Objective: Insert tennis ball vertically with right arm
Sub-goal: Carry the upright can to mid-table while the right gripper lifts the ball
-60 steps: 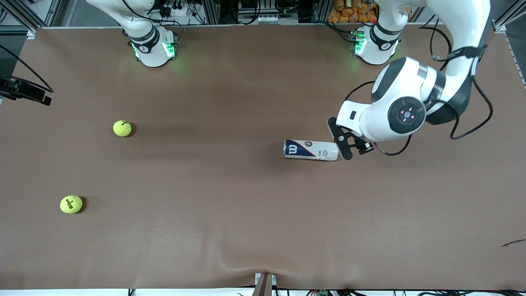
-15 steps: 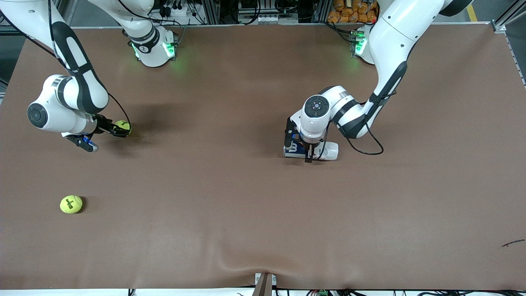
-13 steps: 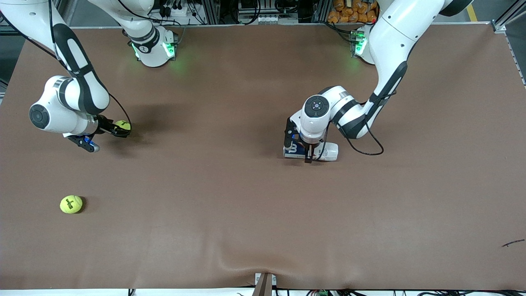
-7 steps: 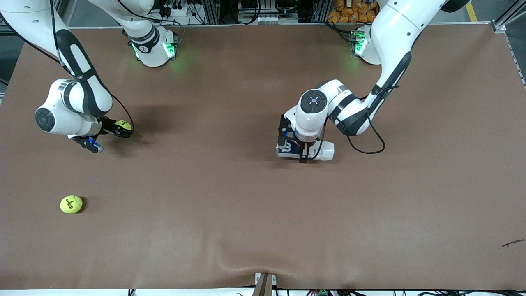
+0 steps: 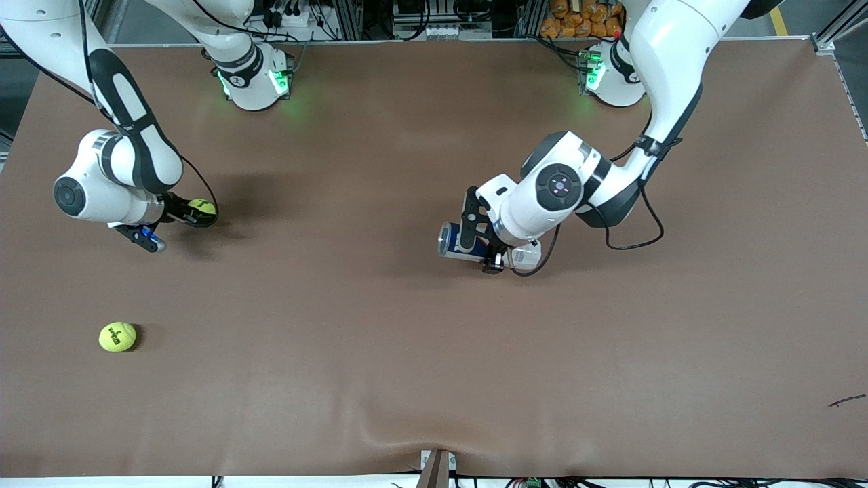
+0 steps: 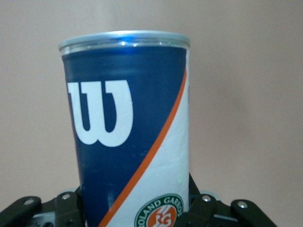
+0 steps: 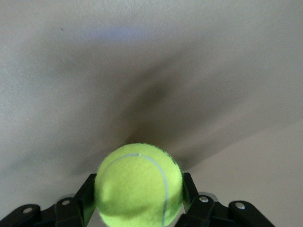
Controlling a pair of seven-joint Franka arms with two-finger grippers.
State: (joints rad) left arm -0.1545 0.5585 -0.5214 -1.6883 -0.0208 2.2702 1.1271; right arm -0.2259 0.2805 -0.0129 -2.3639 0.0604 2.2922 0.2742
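My right tool (image 5: 178, 218) grips the tennis ball (image 5: 202, 207) at the counter (image 5: 380, 352), well apart from the can (image 5: 468, 244). My left tool (image 5: 483, 237) clamps that can (holding it, I judge, so its mouth faces sideways).

A fuzzy, felt-covered yellow-green tennis ball (image 7: 138, 184) sits between the matt black plastic fingers (image 7: 78, 201) of the right end effector (image 5: 193, 215). The ball can (image 6: 128, 127), in the left end effector (image 5: 478, 237), wears a glossy printed label under a clear, shiny plastic rim. A matt brown covering, faintly rippled at its near edge, spreads across the table (image 5: 434, 352). Both arms' shells are smooth, glossy white plastic.
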